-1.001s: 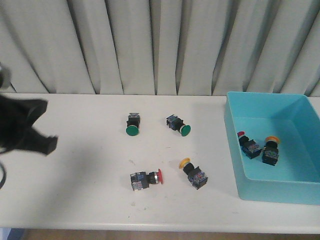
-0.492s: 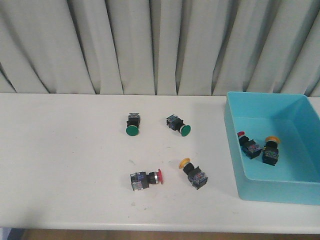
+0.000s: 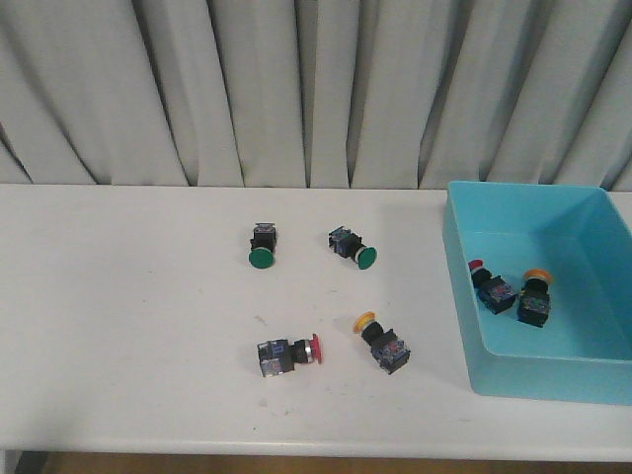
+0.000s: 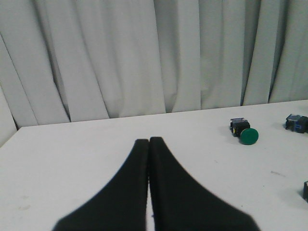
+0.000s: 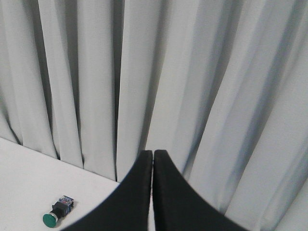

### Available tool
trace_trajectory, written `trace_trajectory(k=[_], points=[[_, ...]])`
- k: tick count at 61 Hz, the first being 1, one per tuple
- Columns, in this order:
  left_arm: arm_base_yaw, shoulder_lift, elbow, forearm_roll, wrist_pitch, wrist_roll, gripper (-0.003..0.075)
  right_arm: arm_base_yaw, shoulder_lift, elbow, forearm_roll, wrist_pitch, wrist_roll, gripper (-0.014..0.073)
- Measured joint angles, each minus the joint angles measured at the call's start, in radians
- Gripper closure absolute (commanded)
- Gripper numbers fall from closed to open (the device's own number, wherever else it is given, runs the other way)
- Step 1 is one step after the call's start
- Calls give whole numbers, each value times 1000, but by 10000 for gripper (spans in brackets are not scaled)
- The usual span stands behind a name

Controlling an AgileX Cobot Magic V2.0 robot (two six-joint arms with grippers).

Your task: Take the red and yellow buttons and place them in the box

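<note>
Matte white table [image 3: 128, 326] bears blocky mushroom-capped buttons [image 3: 288, 354] beside the glossy box [image 3: 464, 296]; both grippers [image 4: 148, 144] [image 5: 153, 156] pinched closed, empty

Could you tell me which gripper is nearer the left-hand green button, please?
Left, probably. The left gripper is low over the table with the green button ahead. The right gripper points at the curtain, a green button looking smaller there.
</note>
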State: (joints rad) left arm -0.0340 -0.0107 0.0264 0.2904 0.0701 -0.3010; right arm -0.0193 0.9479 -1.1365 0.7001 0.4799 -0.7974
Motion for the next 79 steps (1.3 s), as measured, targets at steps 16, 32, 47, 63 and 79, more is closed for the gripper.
trace_trajectory(k=[16,32,47,63,79], points=[[0,0,0,-112,1,62,726,0,0,0,0,0,0,601],[0,0,0,-275,1,259,726,0,0,0,0,0,0,601],[0,0,0,-290,11,285,726,0,0,0,0,0,0,601],[0,0,0,-290,54,285,726,0,0,0,0,0,0,601],[0,0,0,-290,56,286,726,0,0,0,0,0,0,601]])
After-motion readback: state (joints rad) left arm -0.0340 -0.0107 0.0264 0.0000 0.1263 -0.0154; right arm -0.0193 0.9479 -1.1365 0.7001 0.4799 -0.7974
